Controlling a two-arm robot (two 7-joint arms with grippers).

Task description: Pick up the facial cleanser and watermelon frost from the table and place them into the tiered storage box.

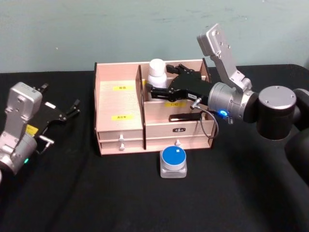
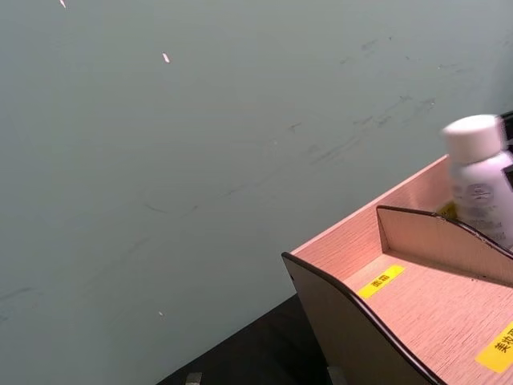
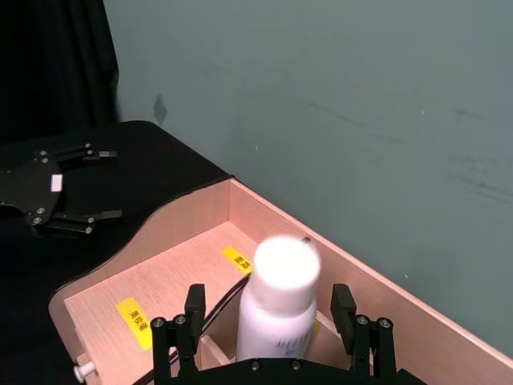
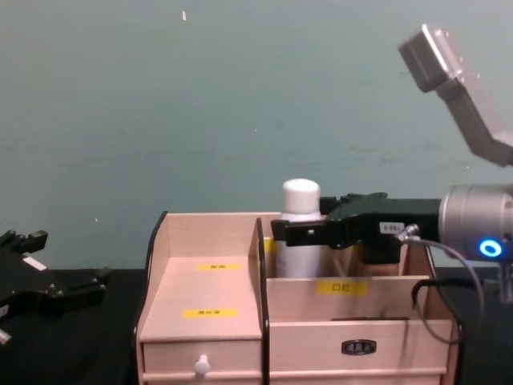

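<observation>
Currently, the right gripper (image 3: pixel 268 295) sits at the centre right of the head view, reaching into the rear compartment of the box (image 1: pixel 118 104). Its fingers (image 3: pixel 193 303) are spread wide and stand on either side of the cleanser (image 1: pixel 157 72), with a visible gap at each side in the right wrist view. The cleanser is a white capped bottle and stands upright in that rear compartment, just right of the dark divider. The frost (image 1: pixel 173 162), a small jar with a blue lid, rests on the black table (image 1: pixel 96 193) at lower centre of the head view, just below the box's drawers. The left gripper (image 1: pixel 59 97) lies at the left edge, well apart from the box, fingers spread and holding nothing.
</observation>
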